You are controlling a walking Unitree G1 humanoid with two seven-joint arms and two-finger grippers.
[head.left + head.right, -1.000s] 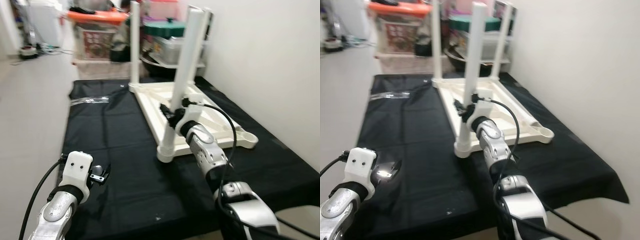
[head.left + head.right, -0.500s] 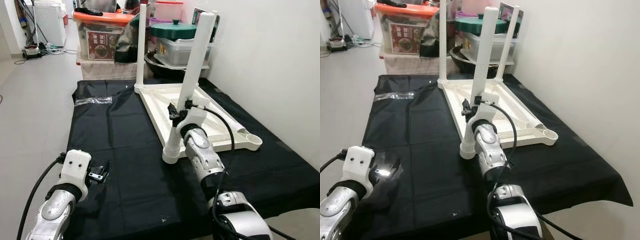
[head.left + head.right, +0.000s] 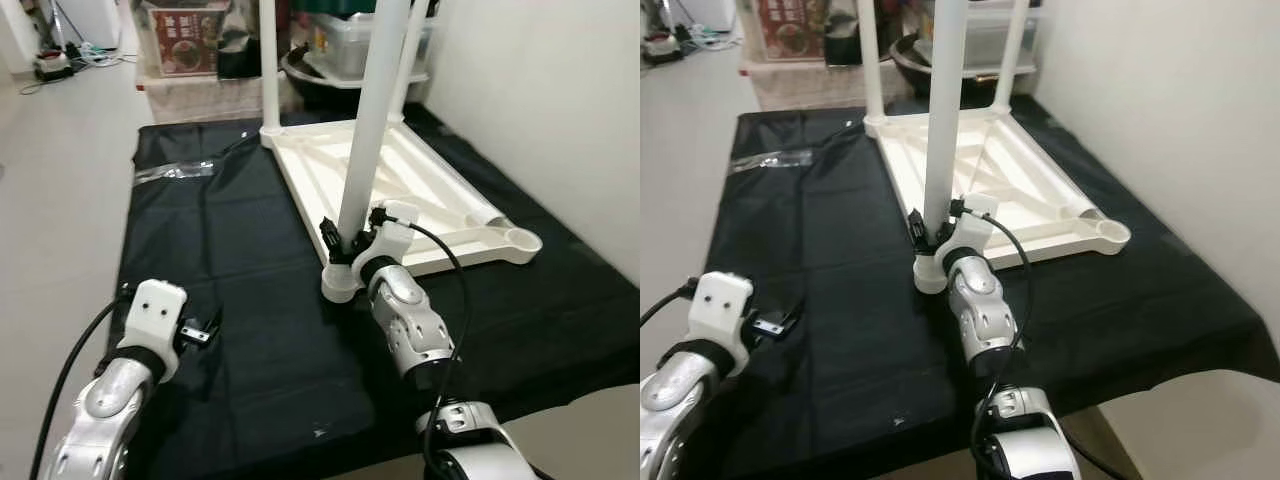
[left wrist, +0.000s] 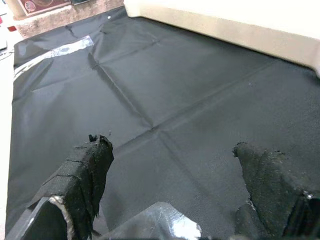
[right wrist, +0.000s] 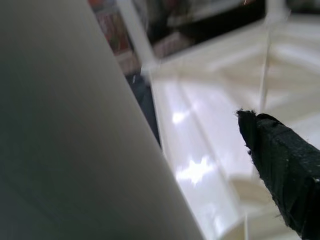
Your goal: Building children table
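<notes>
White tabletop (image 3: pixel 420 195) was laid upside down on the black cloth (image 3: pixel 230 300), near the wall. Three legs were seen standing in corner sockets: the near leg (image 3: pixel 370 130) at the front corner, two more at the back. The fourth socket (image 3: pixel 522 240), at the right front corner, was empty, so leg fitting is judged the step in hand, roughly three quarters done.

Right hand (image 3: pixel 348 240) was set against the near leg low down, just above its socket. One black finger (image 5: pixel 280 170) was seen in the wrist view apart from the leg surface, so the grip is read as open or loosening; it cannot be told for certain.

Left hand (image 4: pixel 175 200) was held low over bare cloth, well apart from the table, its fingers (image 4: pixel 85 170) spread wide with nothing between them.

Next move, as judged: near leg to be checked for full seating, then the last leg to be found and brought to the empty socket. No loose leg was seen on the cloth.
</notes>
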